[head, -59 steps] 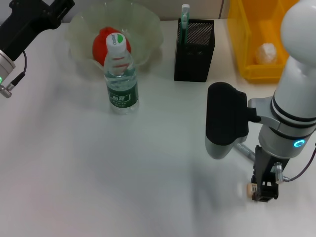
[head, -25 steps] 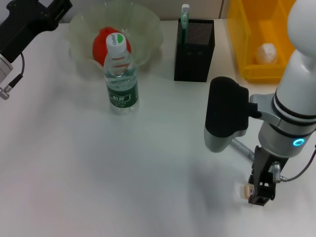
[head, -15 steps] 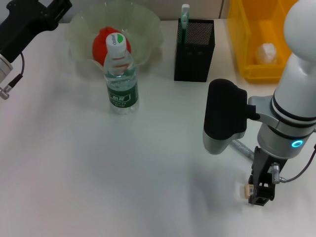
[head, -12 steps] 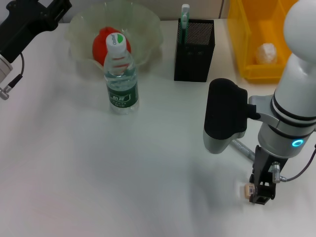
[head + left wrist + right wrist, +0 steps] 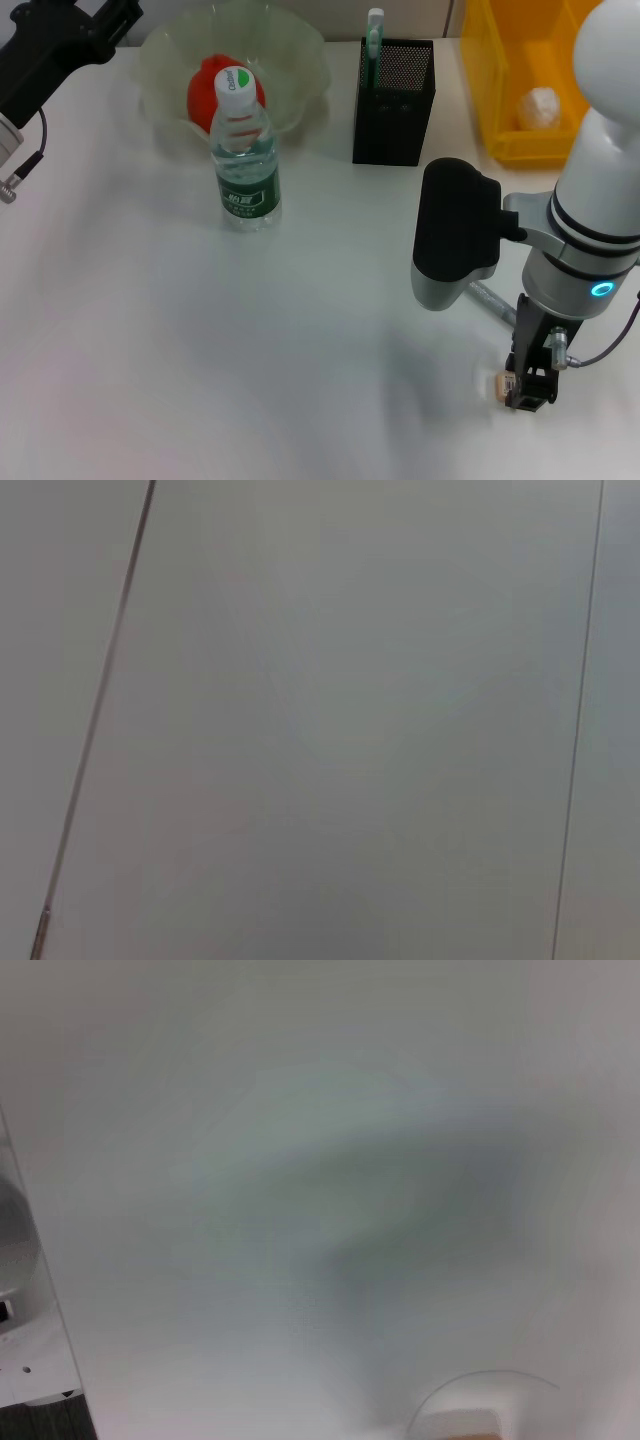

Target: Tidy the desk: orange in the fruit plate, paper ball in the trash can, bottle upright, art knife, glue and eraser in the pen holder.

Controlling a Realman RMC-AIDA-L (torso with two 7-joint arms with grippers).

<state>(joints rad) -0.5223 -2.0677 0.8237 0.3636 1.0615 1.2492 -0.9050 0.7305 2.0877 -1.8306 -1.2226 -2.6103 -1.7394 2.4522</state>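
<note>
My right gripper (image 5: 527,388) is low over the table at the front right, shut on the small pale eraser (image 5: 499,384), which sticks out to one side of it. A grey art knife (image 5: 489,298) lies on the table, partly hidden under my right arm. The orange (image 5: 205,82) rests in the clear fruit plate (image 5: 300,55). In front of the plate the bottle (image 5: 245,160) stands upright. The black mesh pen holder (image 5: 393,88) has a green-and-white glue (image 5: 374,30) poking out of it. A paper ball (image 5: 541,104) lies in the yellow trash can (image 5: 500,90). My left gripper (image 5: 95,20) is parked at the far left.
The white table (image 5: 150,340) stretches bare across the left and front. The right wrist view shows only the tabletop, a pale edge of the eraser (image 5: 458,1422) and, at the left, part of my own body. The left wrist view shows a plain grey surface.
The right gripper and the eraser have barely moved. The left arm has barely moved. Nothing else moved.
</note>
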